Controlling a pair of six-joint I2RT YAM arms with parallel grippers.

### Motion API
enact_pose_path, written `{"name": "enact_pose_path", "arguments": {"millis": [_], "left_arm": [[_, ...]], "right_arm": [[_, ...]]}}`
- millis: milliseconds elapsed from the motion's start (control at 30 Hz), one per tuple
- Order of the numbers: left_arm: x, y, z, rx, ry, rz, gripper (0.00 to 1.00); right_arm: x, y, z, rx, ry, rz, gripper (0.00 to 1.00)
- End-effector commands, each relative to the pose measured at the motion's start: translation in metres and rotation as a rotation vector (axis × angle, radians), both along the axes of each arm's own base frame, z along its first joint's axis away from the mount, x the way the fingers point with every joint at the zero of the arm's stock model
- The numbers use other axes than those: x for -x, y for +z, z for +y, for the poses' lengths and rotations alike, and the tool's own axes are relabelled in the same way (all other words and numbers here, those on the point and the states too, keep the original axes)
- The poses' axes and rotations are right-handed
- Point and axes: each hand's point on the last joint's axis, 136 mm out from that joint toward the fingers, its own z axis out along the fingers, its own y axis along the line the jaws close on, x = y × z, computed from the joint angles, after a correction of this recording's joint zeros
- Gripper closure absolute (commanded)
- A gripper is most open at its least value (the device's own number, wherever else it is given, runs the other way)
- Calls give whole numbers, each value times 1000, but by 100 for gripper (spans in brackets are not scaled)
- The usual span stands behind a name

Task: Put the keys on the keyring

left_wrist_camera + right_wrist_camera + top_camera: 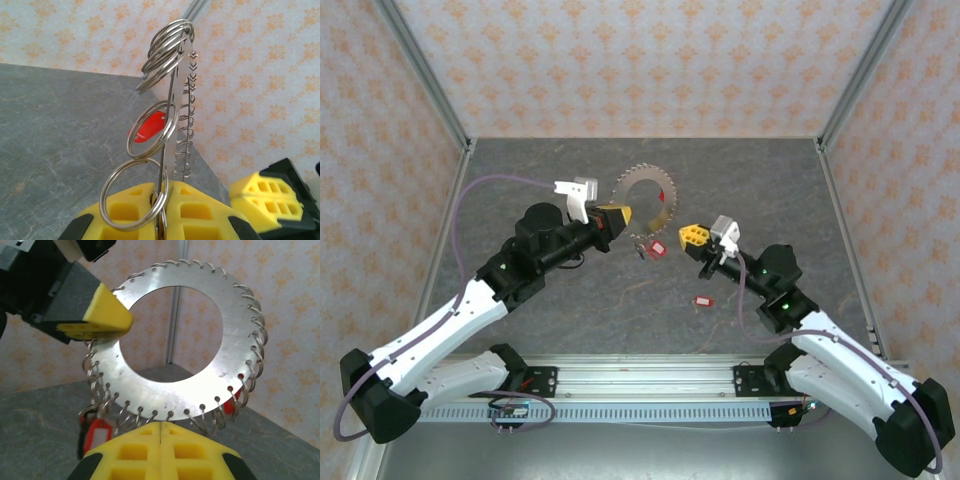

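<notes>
A lab test cell: patterned walls (650,60), aluminium frame (425,75).

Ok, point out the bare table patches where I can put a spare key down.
Free: the far-left table between the left arm and the wall; the far-right corner beyond the right arm; the near strip between the arms. Crowded: the middle, around the keyring and loose keys.

grey table (570,300); one red-tagged key (701,300), seemingly loose.
</notes>
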Motion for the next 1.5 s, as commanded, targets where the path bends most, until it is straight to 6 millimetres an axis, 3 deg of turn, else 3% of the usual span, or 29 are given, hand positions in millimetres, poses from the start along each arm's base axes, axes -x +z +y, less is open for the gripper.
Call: {"name": "enact_pose_path", "arguments": {"millis": [0, 67, 133, 333, 567, 733, 867, 967, 1067, 1233, 1467], "left_arm": [[0, 33, 8, 82, 30, -85, 100], [2, 35, 5, 87, 11, -92, 100], [5, 36, 1, 86, -18, -96, 100], [8, 37, -6, 83, -62, -89, 100], [7, 37, -13, 95, -87, -80, 100], [5, 36, -10, 98, -68, -78, 100], [3, 36, -7, 97, -45, -81, 100], [1, 35, -5, 95, -34, -80, 100], [1, 35, -6, 97, -35, -83, 100], [4, 38, -7, 102, -51, -87, 100], [6, 44, -11, 147, -72, -79, 100]], "right_arm": [[7, -27, 6, 94, 50, 73, 94], [-11, -38, -6, 115, -77, 83, 82], [-20, -37, -13, 122, -143, 46, 77], [-26, -5, -6, 0, -127, -29, 74], [-29, 12, 3, -65, -93, -73, 77], [-23, 13, 10, -83, -35, -49, 100], [-18, 9, 4, -92, -47, -40, 100], [-4, 8, 10, -58, 33, -11, 100], [-4, -6, 10, 18, 27, 25, 100], [-35, -30, -17, 93, -219, -3, 80], [-35, -5, -2, -102, -129, 20, 77]]}}
